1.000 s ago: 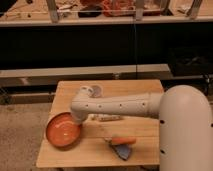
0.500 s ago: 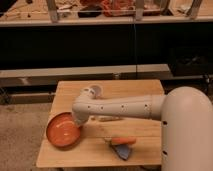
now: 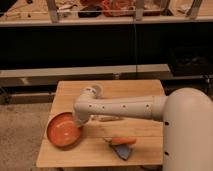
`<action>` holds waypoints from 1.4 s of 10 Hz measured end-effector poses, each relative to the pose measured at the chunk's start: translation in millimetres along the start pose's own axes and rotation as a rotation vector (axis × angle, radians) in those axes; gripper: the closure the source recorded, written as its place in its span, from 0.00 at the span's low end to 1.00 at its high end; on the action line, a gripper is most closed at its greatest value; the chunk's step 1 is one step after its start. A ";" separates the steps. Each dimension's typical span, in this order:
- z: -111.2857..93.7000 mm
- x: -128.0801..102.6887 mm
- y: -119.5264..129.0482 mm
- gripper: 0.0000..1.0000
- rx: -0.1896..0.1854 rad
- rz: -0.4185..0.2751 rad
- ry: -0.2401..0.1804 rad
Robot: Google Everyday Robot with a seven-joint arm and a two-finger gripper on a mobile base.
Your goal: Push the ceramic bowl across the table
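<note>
The ceramic bowl, wide, shallow and orange-red, sits at the left edge of the light wooden table. My white arm reaches in from the right across the table's middle and bends down at its rounded end. The gripper is at the bowl's right rim, touching it. It is shut and most likely holds the rim. The arm's end hides part of the rim.
An orange carrot-like object and a blue-grey object lie near the table's front edge. A small pale object lies under the arm. A dark shelf unit stands behind the table. My white body fills the right side.
</note>
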 end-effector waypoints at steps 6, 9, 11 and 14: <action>2.5 -1.8 5.0 0.96 -0.010 -0.030 -0.034; 3.4 -5.4 12.0 0.96 -0.013 -0.034 -0.049; 4.5 -6.5 12.4 0.96 -0.017 -0.043 -0.059; 5.0 -6.1 13.0 0.96 -0.018 -0.049 -0.071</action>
